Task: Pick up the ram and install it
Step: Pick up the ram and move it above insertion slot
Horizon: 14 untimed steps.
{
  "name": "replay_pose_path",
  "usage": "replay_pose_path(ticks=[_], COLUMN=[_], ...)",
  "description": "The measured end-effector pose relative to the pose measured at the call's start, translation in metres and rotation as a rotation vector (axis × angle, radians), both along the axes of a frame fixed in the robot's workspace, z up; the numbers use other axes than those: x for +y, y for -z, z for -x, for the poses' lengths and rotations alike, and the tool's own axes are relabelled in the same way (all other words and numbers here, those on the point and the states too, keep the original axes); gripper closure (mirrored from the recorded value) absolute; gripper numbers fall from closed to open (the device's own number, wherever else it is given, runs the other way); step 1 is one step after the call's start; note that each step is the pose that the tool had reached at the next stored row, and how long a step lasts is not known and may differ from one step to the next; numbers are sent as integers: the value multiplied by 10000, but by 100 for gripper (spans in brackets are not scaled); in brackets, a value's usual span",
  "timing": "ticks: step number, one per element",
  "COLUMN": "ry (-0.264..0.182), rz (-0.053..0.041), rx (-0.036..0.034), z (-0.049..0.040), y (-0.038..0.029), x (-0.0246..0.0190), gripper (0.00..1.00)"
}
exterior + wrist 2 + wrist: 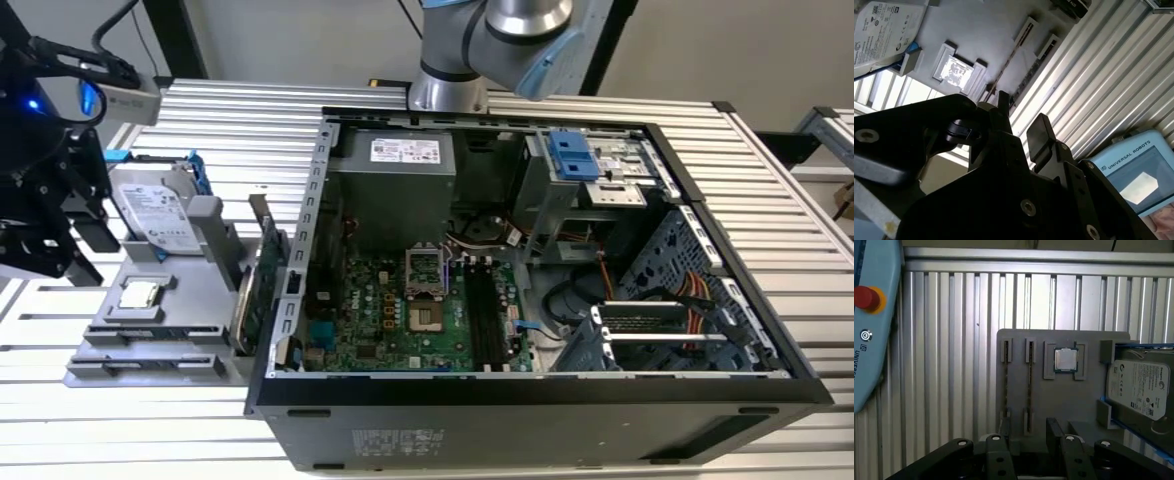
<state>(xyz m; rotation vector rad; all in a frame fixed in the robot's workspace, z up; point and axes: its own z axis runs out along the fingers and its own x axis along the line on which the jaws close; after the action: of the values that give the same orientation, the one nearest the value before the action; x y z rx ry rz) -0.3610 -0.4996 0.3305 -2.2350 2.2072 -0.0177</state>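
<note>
You have the slatted metal table (801, 230) under everything, with the open computer case (534, 430) lying at its middle in the exterior view. At nine o'clock from the case sits the grey parts fixture (100, 352). The black gripper (1029, 432) hangs above that fixture, at the exterior view's left edge. Both wrist views show its fingers (999, 455) standing wide apart with nothing between them.

On the fixture, the silver hard drive (154, 215) leans at twelve o'clock and a green card (267, 255) stands on edge at three o'clock, just beside the case wall. The ram (1029, 385) rests on its thin edge in the bracket pair nearer the processor (139, 294). In the exterior view it is at six o'clock from that chip, and the gripper is clear of it. The motherboard's black slots (483, 320) hold no stick.
</note>
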Motion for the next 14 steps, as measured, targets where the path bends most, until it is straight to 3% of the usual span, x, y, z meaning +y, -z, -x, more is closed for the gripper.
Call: replay_pose_path(ticks=[14], ry=[0], rz=[4], rx=[1], z=[0], y=[78], x=[0], gripper=[0])
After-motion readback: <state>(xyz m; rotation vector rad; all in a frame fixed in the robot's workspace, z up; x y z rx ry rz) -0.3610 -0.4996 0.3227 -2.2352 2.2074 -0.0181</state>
